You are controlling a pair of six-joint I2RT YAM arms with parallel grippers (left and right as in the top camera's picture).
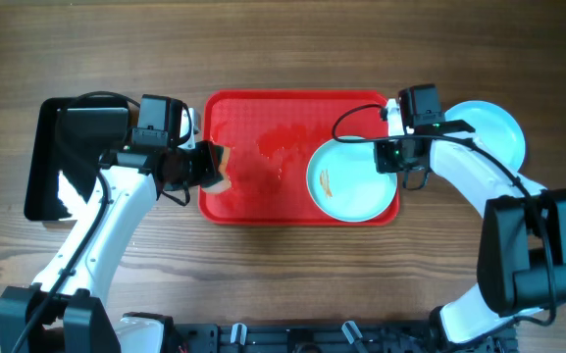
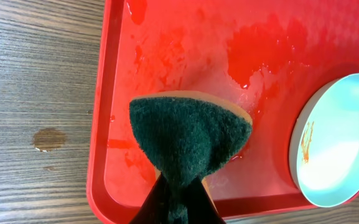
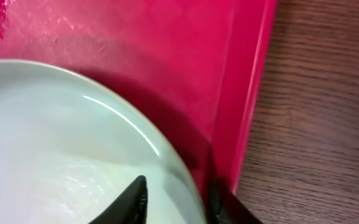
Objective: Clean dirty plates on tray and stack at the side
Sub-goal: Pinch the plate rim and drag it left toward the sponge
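From overhead, the red tray [image 1: 263,147] sits mid-table. One plate [image 1: 351,181] lies in the tray's 4 o'clock corner, with a thin orange smear [image 1: 327,182] near its 9 o'clock side. The right claw [image 1: 397,157] is at the plate's 2 o'clock rim. A second plate [image 1: 493,127] rests on the table [image 1: 283,49] off the tray, at 2 o'clock from the first and partly under the right arm. The left claw [image 1: 204,167] is at the tray's 9 o'clock edge, pinching a sponge [image 1: 224,169]. A black tray [image 1: 42,167] lies further out at 9 o'clock.

In the left wrist view, the left claw [image 2: 179,202] is pressed tight on the sponge [image 2: 188,140], green side up, over the tray [image 2: 167,37]. The plate [image 2: 341,149] lies well apart at 3 o'clock from the sponge. Wet red patches [image 2: 260,50] spread at 1 o'clock.

In the right wrist view, the right claw [image 3: 176,196] straddles the rim of the plate [image 3: 55,137], one finger [image 3: 134,200] inside and the other outside against the tray [image 3: 167,56] wall. The gap is narrow, but I cannot tell whether it is pinching the rim. Bare table [image 3: 322,112] lies at 3 o'clock.
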